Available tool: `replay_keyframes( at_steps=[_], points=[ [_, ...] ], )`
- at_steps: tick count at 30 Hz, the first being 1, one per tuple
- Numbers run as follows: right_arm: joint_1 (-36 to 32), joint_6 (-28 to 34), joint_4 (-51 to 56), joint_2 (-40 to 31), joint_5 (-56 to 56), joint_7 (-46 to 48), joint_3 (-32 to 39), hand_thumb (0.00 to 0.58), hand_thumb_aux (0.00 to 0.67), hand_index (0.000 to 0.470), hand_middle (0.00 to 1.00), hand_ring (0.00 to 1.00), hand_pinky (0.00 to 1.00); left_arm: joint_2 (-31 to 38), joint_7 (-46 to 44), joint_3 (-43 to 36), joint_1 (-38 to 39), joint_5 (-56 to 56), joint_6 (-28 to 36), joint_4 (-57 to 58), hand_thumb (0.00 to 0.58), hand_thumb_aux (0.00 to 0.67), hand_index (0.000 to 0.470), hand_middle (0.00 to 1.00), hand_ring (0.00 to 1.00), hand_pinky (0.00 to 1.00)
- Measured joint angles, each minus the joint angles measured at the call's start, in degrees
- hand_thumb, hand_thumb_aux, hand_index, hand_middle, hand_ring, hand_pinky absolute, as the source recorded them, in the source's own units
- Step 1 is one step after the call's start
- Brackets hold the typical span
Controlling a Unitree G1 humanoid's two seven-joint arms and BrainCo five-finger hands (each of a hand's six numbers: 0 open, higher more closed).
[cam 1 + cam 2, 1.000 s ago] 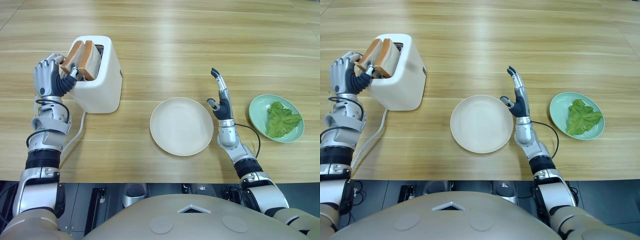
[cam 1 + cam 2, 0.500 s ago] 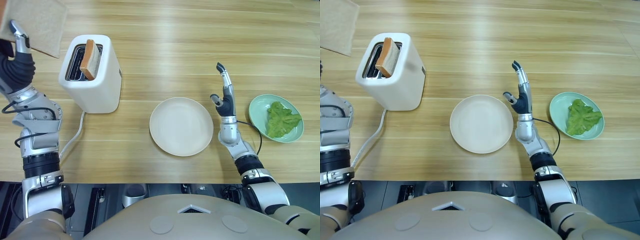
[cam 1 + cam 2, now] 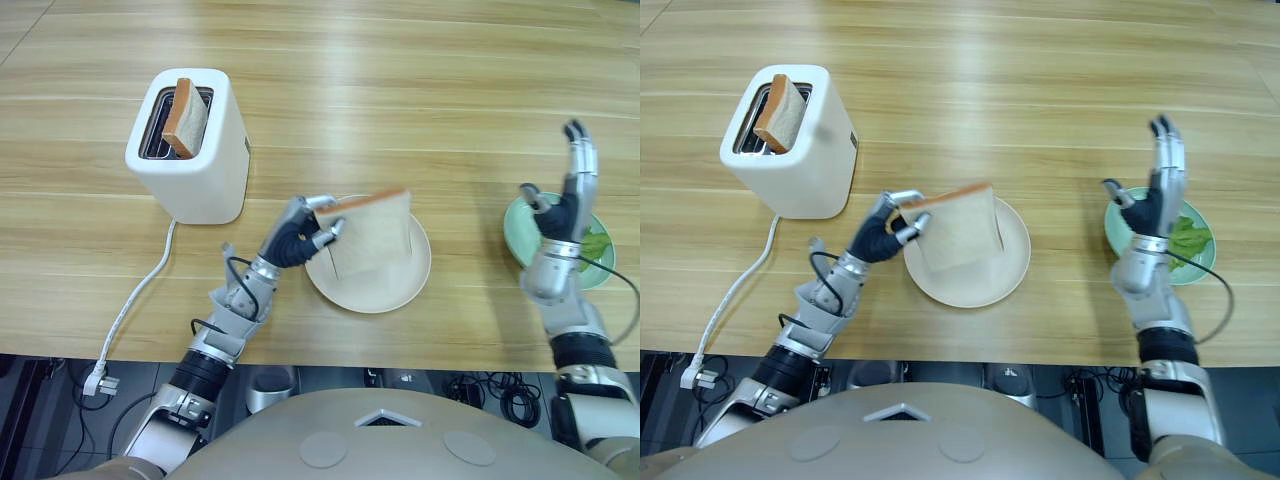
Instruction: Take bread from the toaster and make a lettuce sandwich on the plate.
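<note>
Where the surface (image 3: pixel 420 90) meets its near edge, a white cord (image 3: pixel 135 300) trails down and to the left of the left hand (image 3: pixel 298 233). That hand is clenched on the upper left corner of a bread slice (image 3: pixel 372 238). The slice hangs tilted just to the right of the hand's fingers, over the plate (image 3: pixel 385 297); whether its lower edge touches the plate cannot be told. Well apart to the right, the right hand (image 3: pixel 567 200) is raised with its fingers spread and released, grasping nothing. The green bowl (image 3: pixel 514 226) sits just behind this hand, and the lettuce (image 3: pixel 598 245) shows in it at the hand's right side. Farther back, up and to the left of the left hand, stands the white toaster (image 3: pixel 205 170). A second slice (image 3: pixel 186 116) leans out of its slot.
</note>
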Motion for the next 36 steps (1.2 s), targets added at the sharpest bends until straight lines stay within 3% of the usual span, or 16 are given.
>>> replay_keyframes(
  at_steps=[8, 17, 18, 19, 20, 21, 29, 30, 31, 33, 35, 36],
  points=[
    [1.01, 11.51, 11.24, -7.35, -0.62, -1.91, -2.27, 0.0, 0.0, 0.0, 0.0, 0.0, 0.0, -0.58, -1.8, 0.76, -3.54, 3.65, -0.04, 14.27, 0.58, 0.67, 0.46, 1.0, 1.0, 1.0],
    [-3.65, 19.66, 33.04, -8.47, -0.44, 1.61, 4.62, 0.0, 0.0, 0.0, 0.0, 0.0, 0.0, -2.37, 2.1, 1.23, -8.8, 9.83, 1.14, 24.12, 0.58, 0.67, 0.46, 1.0, 1.0, 1.0],
    [-4.11, 20.48, 34.75, -8.51, -0.32, 2.53, 5.83, 0.0, 0.0, 0.0, 0.0, 0.0, 0.0, -2.24, 2.53, 1.08, -8.82, 10.66, 1.15, 24.35, 0.524, 0.462, 0.317, 0.85, 0.85, 0.85],
    [-4.3, 20.67, 35.63, -8.51, -0.27, 3.15, 6.58, 0.0, 0.0, 0.0, 0.0, 0.0, 0.0, -2.14, 2.75, 0.93, -8.87, 11.15, 1.2, 24.38, 0.183, 0.116, 0.079, 0.45, 0.45, 0.45],
    [-4.56, 20.89, 36.41, -8.49, -0.22, 3.89, 7.17, 0.0, 0.0, 0.0, 0.0, 0.0, 0.0, -2.0, 3.08, 0.76, -8.86, 11.89, 1.34, 24.45, 0.183, 0.116, 0.079, 0.45, 0.45, 0.45],
    [-4.9, 21.31, 37.11, -8.49, -0.09, 4.63, 7.95, 0.0, 0.0, 0.0, 0.0, 0.0, 0.0, -1.71, 3.54, 0.65, -8.75, 12.86, 1.43, 24.43, 0.0, 0.0, 0.0, 0.03, 0.03, 0.03],
    [-6.54, 22.0, 39.28, -8.49, 0.4, 5.72, 12.67, 0.0, 0.0, 0.0, 0.0, 0.0, 0.0, 2.29, 9.66, 0.94, -6.37, 20.46, 3.28, 18.39, 0.0, 0.0, 0.0, 0.0, 0.0, 0.0],
    [-7.07, 22.11, 39.32, -8.47, 0.15, 5.76, 13.38, 0.482, 0.394, 0.271, 0.0, 0.0, 0.0, 2.83, 10.74, 1.31, -6.05, 21.65, 3.87, 16.65, 0.0, 0.0, 0.0, 0.0, 0.0, 0.0],
    [-7.85, 22.5, 39.46, -8.47, -0.1, 5.85, 14.37, 0.501, 0.423, 0.29, 0.0, 0.0, 0.0, 3.45, 12.09, 2.06, -5.77, 22.94, 4.57, 14.06, 0.0, 0.0, 0.0, 0.0, 0.0, 0.0],
    [-8.53, 22.59, 39.59, -8.47, -0.23, 5.99, 15.38, 0.565, 0.562, 0.386, 0.0, 0.0, 0.0, 4.0, 13.51, 3.23, -5.65, 23.82, 5.45, 10.54, 0.0, 0.0, 0.0, 0.0, 0.0, 0.0],
    [-9.21, 22.55, 39.62, -8.47, -0.27, 5.94, 16.18, 0.58, 0.67, 0.46, 0.0, 0.0, 0.0, 4.58, 14.73, 4.87, -5.13, 24.43, 6.54, 6.47, 0.0, 0.0, 0.0, 0.0, 0.0, 0.0],
    [-9.4, 22.47, 39.47, -8.48, -0.36, 5.55, 16.8, 0.58, 0.67, 0.46, 0.0, 0.0, 0.0, 4.82, 15.04, 5.57, -4.76, 24.41, 6.91, 4.83, 0.0, 0.0, 0.0, 0.0, 0.0, 0.0]
  ],
)
